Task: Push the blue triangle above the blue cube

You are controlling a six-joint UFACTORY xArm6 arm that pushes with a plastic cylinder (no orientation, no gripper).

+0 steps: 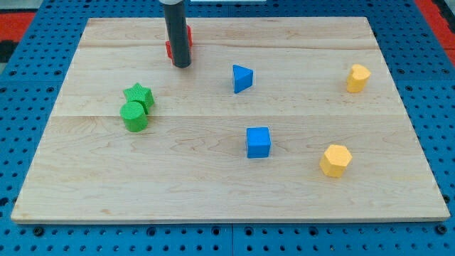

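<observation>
Eight blocks lay on the wooden board [227, 206]: two blue, two green, two yellow and two red. The blue triangle [242, 78] sat a little right of centre toward the far side, its point aimed right and its flat back facing left, so its long axis ran roughly left to right. The blue cube [258, 142] stood well apart from it, nearer and slightly right. The green star [139, 94] touched the green cylinder [134, 116] at the left. One yellow block [357, 77] lay far right, the other yellow block [335, 160] near right. My tip [181, 65], a bare rod with nothing to open or close, stood against the red blocks [186, 39], partly hiding them, well left of the triangle. No writing was readable.
</observation>
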